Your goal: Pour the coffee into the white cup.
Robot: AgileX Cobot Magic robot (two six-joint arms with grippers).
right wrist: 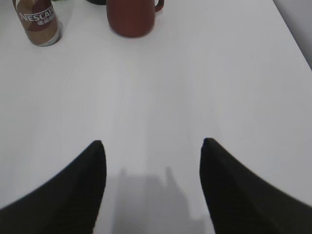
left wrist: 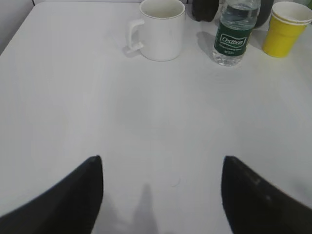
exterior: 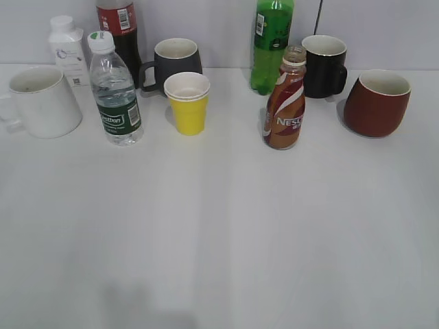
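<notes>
1. Coffee (exterior: 285, 103) stands on the bench (exterior: 219, 226) at about 1 o'clock in the exterior view, with the green bottle (exterior: 271, 41) just behind it and the black mug (exterior: 324, 65) behind it towards 2 o'clock.
2. We see the white cup (exterior: 42, 101) far off at 10 o'clock, well apart from the coffee, with the water bottle (exterior: 115, 92) and the yellow paper cup (exterior: 187, 103) between them.
3. Our left hand (left wrist: 161, 195) is spread wide over bare bench and holds nothing; the cup sits ahead of it at 12 o'clock.
4. Our right hand (right wrist: 153, 185) is also spread and empty; the coffee lies ahead at 11 o'clock, beside the red-brown mug (right wrist: 131, 17).
5. We judge the task at its very start: neither hand has closed in on anything.
6. Next, we think the right hand must reach for the coffee and close around its body below the neck.
7. The coffee's long axis is vertical, neck pointing up and apparently uncapped; the cup stands upright, mouth up.
</notes>
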